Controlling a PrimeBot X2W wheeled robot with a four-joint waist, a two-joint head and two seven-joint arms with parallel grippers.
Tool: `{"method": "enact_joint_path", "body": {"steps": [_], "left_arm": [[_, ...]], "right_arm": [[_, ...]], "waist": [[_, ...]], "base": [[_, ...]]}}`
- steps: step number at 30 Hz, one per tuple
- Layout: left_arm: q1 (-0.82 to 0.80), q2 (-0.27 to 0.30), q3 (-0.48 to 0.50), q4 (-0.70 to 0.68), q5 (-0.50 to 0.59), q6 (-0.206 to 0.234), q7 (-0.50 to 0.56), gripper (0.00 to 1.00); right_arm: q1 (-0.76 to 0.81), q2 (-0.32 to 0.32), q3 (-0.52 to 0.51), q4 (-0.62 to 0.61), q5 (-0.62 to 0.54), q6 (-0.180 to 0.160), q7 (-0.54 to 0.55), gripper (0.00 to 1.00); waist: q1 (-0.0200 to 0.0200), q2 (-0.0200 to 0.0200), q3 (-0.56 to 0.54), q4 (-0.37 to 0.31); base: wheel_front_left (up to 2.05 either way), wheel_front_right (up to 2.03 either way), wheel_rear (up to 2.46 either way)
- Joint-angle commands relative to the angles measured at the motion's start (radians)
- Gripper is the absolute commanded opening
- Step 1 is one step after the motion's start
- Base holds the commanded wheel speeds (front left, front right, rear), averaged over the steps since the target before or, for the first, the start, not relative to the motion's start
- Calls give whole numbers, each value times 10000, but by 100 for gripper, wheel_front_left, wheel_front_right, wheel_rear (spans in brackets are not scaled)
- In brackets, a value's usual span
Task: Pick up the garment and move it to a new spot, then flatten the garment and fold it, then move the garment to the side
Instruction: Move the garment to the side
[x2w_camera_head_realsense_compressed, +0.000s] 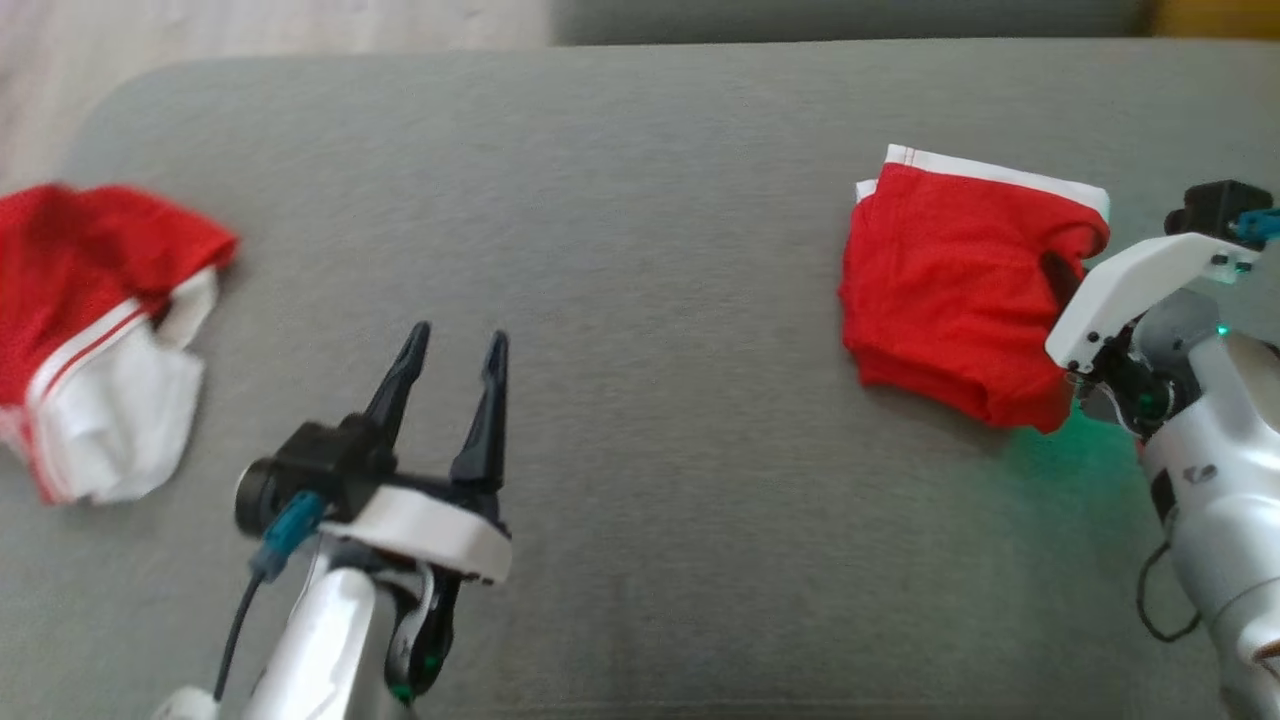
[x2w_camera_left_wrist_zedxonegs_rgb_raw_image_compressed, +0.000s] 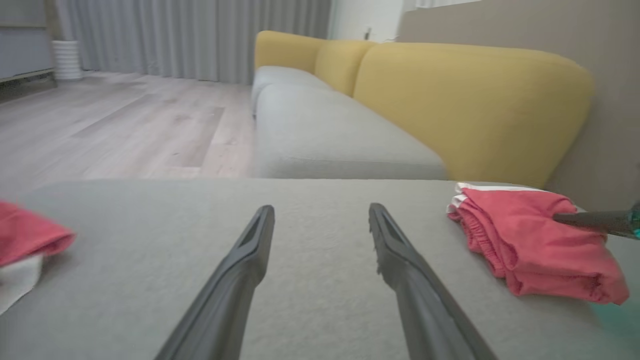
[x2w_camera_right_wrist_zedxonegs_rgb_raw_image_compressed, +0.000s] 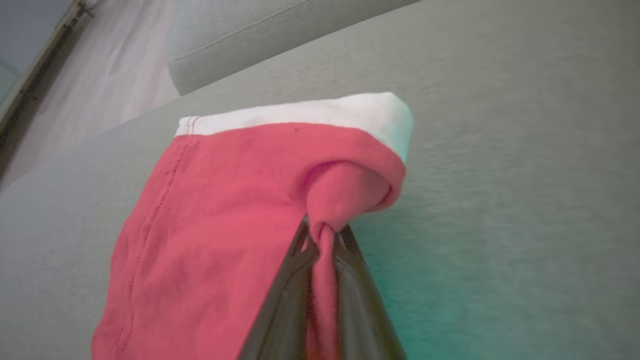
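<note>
The folded red garment (x2w_camera_head_realsense_compressed: 950, 290) lies on the right side of the grey cushion (x2w_camera_head_realsense_compressed: 640, 200), its white waistband along the far edge. The right gripper (x2w_camera_right_wrist_zedxonegs_rgb_raw_image_compressed: 325, 230) is clamped on a pinch of red cloth at the garment's far right corner, and the fabric bunches into a small knot just above the fingertips. The left gripper (x2w_camera_head_realsense_compressed: 458, 337) hangs over bare cushion near the middle with its fingers spread and nothing between them.

The cloth looks light, thin and very soft, a mesh-like knit that drapes and creases freely. A single-corner hold will likely let the layers slide apart when lifted, so a grip through all the layers at the folded edge, or a low drag across the cushion, seems kinder to the fold. How many layers the pinch has caught is hard to tell from the wrist view.

The cushion is flat, matte and slightly grippy-looking (good for keeping a fold in place). A second red and white garment (x2w_camera_head_realsense_compressed: 90, 330) lies crumpled at the far left. Beyond are a yellow sofa back (x2w_camera_left_wrist_zedxonegs_rgb_raw_image_compressed: 470, 100), a wooden floor (x2w_camera_left_wrist_zedxonegs_rgb_raw_image_compressed: 125, 125) and grey curtains (x2w_camera_left_wrist_zedxonegs_rgb_raw_image_compressed: 190, 35).
</note>
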Motion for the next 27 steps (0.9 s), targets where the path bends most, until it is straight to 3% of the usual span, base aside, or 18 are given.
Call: {"method": "enact_joint_path", "body": {"steps": [1,8,14,19,27], "left_arm": [[-587,26,182,-249,24,-43,-122,100],[-1093,26,-501,75,-48,-116,-122,100],[-1395,26,-870,272,-47,-87,-122,100],[-1746,45,-1068,349,69,-96,-102,100],[-2186,195,-1204,327,236,-107,61,100]], "right_arm": [[-460,-132,224,-353,100,-7,-144,0],[-637,-125,792,-487,519,-7,-465,0],[-691,-137,1337,-772,982,-7,-809,0],[-1049,-594,2101,-1076,1056,-7,-952,0],[-2142,-2035,3100,-1043,881,-7,-902,0]], "waist": [[0,0,-167,-762],[0,0,9,-2322],[0,0,361,-3029],[0,0,1010,-2955],[0,0,2155,-2207]], "base": [[0,0,0],[0,0,0],[0,0,0],[0,0,0],[0,0,0]]}}
